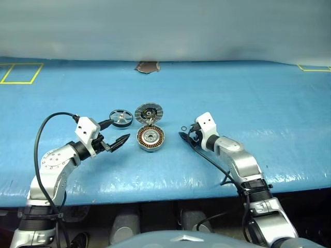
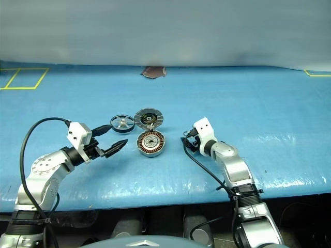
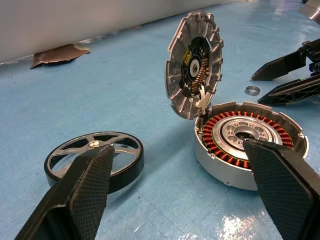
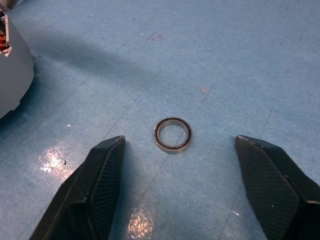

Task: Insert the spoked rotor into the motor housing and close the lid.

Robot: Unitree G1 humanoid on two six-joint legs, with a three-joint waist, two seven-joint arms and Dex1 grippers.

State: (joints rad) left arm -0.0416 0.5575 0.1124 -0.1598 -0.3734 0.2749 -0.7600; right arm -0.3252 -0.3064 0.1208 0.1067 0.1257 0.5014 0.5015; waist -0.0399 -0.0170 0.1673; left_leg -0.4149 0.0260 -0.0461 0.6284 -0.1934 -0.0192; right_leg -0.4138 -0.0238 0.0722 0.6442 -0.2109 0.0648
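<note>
The spoked rotor (image 1: 121, 118) lies flat on the blue table, left of the lid (image 1: 149, 112). The lid stands tilted up at the far edge of the motor housing (image 1: 150, 138), its dark inner face showing in the left wrist view (image 3: 194, 65). The housing's copper windings (image 3: 247, 140) lie uncovered. My left gripper (image 1: 120, 129) is open just left of the housing, with the rotor (image 3: 95, 157) beyond one finger and the housing beyond the other. To the right of the housing, my right gripper (image 4: 180, 142) is open low over the table, straddling a tiny thin ring (image 4: 173, 134).
The blue table (image 1: 248, 98) runs wide on both sides, with yellow tape outlines (image 1: 20, 73) at the far left corner. A brown torn patch (image 1: 147, 67) marks the far edge. A black cable (image 1: 212, 165) trails from my right wrist toward the near edge.
</note>
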